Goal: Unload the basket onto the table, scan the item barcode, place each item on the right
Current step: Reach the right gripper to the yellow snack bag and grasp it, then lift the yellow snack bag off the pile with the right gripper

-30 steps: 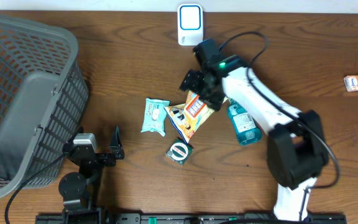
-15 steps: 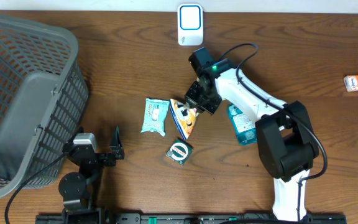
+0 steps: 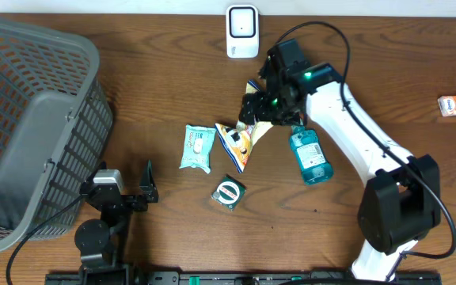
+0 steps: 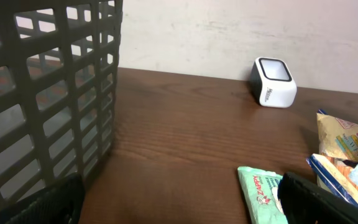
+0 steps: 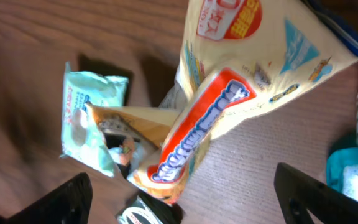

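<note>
Sitting in the middle of the overhead frame, the snack bag [image 3: 240, 144] looks light, soft and slippery. The right claw [image 3: 266, 111] hangs wide open above it. Best to pinch its flat edge.

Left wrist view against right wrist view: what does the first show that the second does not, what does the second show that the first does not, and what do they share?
Only the left wrist view shows the grey basket, the white scanner and the pale wall behind it. Only the right wrist view shows part of the blue bottle, at its right edge. Both show the wooden table, the mint-green wipes pack and the yellow snack bag, which fills much of the right wrist view.
</note>
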### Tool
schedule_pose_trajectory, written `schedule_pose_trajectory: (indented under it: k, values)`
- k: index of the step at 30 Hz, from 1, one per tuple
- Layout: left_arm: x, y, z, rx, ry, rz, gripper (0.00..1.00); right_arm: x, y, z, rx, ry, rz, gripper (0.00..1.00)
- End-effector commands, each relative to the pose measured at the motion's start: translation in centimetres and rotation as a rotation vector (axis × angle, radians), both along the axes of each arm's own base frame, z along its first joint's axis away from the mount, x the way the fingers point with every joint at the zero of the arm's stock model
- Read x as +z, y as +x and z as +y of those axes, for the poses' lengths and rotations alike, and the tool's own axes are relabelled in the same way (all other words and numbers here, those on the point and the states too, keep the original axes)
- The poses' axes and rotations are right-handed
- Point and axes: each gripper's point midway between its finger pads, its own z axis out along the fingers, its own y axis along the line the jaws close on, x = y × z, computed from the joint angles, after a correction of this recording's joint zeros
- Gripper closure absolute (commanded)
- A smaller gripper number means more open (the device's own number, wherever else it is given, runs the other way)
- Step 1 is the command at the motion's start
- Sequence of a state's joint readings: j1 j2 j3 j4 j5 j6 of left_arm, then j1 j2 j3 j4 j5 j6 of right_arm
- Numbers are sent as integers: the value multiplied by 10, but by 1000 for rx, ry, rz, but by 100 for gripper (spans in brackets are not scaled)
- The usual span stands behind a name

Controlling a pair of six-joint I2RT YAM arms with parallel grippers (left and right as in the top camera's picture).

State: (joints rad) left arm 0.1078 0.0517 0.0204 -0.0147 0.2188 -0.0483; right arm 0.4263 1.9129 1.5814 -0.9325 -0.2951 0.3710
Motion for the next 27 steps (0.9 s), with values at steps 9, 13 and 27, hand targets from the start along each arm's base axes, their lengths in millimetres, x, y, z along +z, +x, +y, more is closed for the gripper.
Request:
schedule_pose_trajectory:
  k: [9, 13, 27]
  values:
    - [-16, -1, -2, -12, -4, 47, 2, -25, 12, -15, -528, -156, 17, 48]
    - [-16, -1, -2, -12, -5, 48, 3, -47, 17, -11, -531, -163, 30, 49]
    - [-16, -1, -2, -12, -4, 47, 2, -135, -9, 2, -482, -186, 290, 99]
